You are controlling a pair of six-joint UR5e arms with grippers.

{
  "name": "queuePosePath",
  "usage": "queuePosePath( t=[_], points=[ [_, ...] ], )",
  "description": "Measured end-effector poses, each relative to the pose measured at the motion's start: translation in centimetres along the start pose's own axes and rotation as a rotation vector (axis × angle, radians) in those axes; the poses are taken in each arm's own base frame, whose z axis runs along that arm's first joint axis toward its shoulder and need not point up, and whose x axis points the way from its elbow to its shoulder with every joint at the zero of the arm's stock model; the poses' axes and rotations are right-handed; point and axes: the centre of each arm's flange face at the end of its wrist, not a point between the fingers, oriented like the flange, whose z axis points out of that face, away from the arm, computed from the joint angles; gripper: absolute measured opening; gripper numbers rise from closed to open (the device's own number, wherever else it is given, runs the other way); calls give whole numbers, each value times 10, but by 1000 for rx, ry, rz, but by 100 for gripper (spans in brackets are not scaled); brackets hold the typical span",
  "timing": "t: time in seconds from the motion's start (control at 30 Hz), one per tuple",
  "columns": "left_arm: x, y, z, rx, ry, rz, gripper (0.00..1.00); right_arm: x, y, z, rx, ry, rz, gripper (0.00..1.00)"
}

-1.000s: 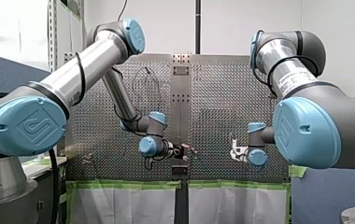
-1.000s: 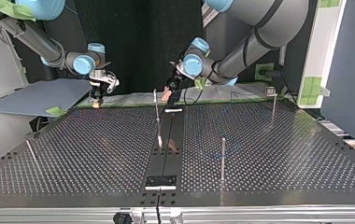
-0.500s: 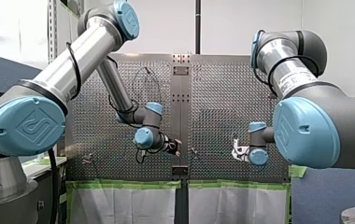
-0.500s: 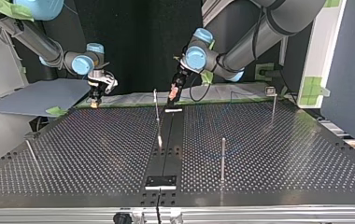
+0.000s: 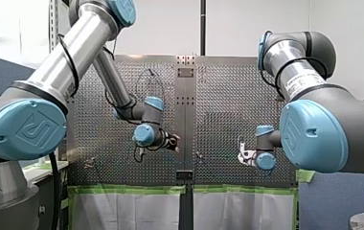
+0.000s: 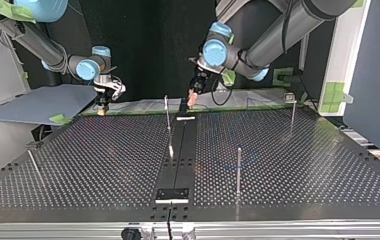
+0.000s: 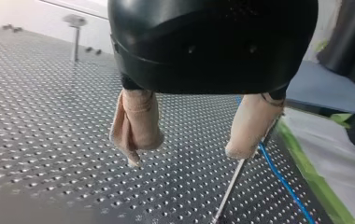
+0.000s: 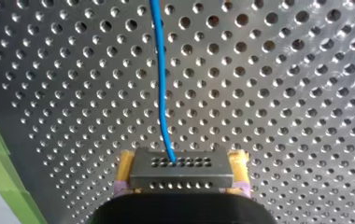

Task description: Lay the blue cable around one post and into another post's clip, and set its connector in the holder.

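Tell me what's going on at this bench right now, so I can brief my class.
Two robot arms are working a blue cable over a perforated table. My right tool is shut on the cable's grey connector, held between its yellow pads, and the cable runs away from it across the table. My left tool hangs open with nothing between its beige pads, close to a thin metal post beside the cable.

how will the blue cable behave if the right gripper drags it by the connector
Probably floppy: the blue cable is thin and curves slightly as it leaves the connector. Likely light, so it should trail across the table behind the right gripper, though it might snag on a post.
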Motion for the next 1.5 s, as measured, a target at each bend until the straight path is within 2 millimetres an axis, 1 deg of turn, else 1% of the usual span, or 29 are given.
queuePosePath(
  t=[0.27, 0.5, 0.6, 0.67, 0.77, 0.87, 1.1, 1.13, 1.27, 1.5],
  points=[
    [-4, -1, -36, -19, 50, -67, 100, -1, 0, 0, 11, 0, 9, 0],
    [-8, 7, -73, -97, 87, -137, 100, -1, 3, 1, 18, 1, 23, 0],
    [-12, 12, -85, -133, 76, -168, 100, -2, 3, 2, 23, 4, 34, 0],
    [-18, 15, -88, -151, 56, -187, 100, -2, 3, 2, 26, 5, 40, 0],
    [-34, 20, -89, -173, -3, -226, 100, -2, 3, 2, 28, 6, 48, 0],
    [-55, 22, -87, -175, -79, -269, 100, -2, 3, 2, 29, 7, 51, 0],
    [-118, 30, -79, -166, -259, -371, 100, -4, 2, 2, 39, -1, 64, 0],
    [-125, 32, -79, -171, -274, -382, 100, -4, 2, 2, 39, -1, 65, 0],
    [-145, 39, -85, -201, -312, -425, 100, -4, 3, 2, 39, -2, 67, 0],
    [-171, 47, -108, -267, -352, -508, 100, -4, 5, 3, 37, 0, 70, 0]
  ],
)
